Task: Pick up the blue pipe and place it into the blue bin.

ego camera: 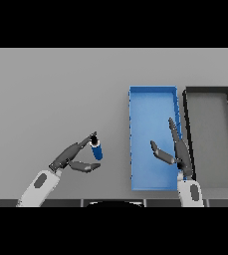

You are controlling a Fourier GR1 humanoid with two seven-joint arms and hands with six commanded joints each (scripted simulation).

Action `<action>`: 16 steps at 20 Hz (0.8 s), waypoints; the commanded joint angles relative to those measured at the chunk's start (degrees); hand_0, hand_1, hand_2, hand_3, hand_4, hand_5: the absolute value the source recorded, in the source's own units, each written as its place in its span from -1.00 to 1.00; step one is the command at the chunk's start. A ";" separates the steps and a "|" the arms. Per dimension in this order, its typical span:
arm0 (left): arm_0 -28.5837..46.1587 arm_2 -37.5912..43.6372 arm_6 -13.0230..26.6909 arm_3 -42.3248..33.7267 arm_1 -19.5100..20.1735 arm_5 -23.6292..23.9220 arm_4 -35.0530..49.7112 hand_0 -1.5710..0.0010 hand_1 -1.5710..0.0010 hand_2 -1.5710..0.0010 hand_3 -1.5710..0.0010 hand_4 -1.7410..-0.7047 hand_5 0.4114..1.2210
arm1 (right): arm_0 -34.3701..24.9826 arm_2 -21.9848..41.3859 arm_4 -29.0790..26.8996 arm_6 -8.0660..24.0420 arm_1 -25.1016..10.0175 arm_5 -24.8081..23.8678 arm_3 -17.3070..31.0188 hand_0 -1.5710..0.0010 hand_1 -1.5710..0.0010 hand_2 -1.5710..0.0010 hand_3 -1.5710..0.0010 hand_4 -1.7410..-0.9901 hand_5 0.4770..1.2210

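The left hand (pixel 70 158) is open around the pipe (pixel 96 149), fingertips and thumb apart, left of the bin (pixel 133 144). It has still to close on the pipe. The right hand (pixel 177 152) hovers open over the bin.

Worktop (pixel 51 94): plain grey, flat surface spanning the whole view. Black bin (pixel 187 124): rectangular, open-topped, dark rim with grey interior, standing lengthwise on the worktop at the right side, running away from the near edge.
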 commanded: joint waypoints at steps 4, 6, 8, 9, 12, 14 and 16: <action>-2.35 -1.13 -1.06 4.77 -3.28 0.94 -2.49 1.00 1.00 1.00 1.00 0.24 -0.91 | -0.17 -0.80 -0.80 -1.84 -0.48 0.15 0.07 1.00 1.00 1.00 1.00 0.40 -0.57; -4.03 -1.46 0.37 7.12 -4.46 2.19 -4.32 1.00 1.00 1.00 1.00 0.31 -0.97 | 0.46 -0.82 -1.03 -1.73 -0.48 0.41 0.09 1.00 1.00 1.00 1.00 0.38 -0.56; -4.44 -1.94 -0.27 8.32 -6.20 2.00 -4.14 1.00 1.00 1.00 1.00 0.31 -0.98 | 0.37 -0.31 -0.20 -1.54 -0.15 -0.09 -0.42 1.00 1.00 1.00 1.00 0.40 -0.55; -4.46 -2.05 -0.32 8.28 -7.07 1.80 -3.56 1.00 1.00 1.00 1.00 0.28 -0.96 | 0.51 -0.13 0.13 -1.47 -0.18 -0.21 -0.82 1.00 1.00 1.00 1.00 0.42 -0.55; -5.10 -1.57 -2.09 9.35 -8.89 1.55 -2.31 1.00 1.00 0.93 0.95 0.16 -0.78 | 0.99 -0.71 -0.30 -2.54 -0.82 0.02 -0.94 1.00 1.00 1.00 1.00 0.41 -0.53; -5.02 -0.96 -3.00 10.70 -11.13 1.33 -0.47 0.99 0.80 0.61 0.65 -0.04 -0.50 | 0.76 -0.98 -0.73 -2.07 -1.15 0.42 -0.62 1.00 1.00 1.00 1.00 0.39 -0.52; -4.87 -0.14 -3.77 10.65 -12.28 1.52 1.12 0.54 0.30 0.12 0.05 -0.28 0.04 | 0.61 -1.15 -0.90 -2.07 -1.23 0.44 -0.54 1.00 1.00 1.00 1.00 0.39 -0.52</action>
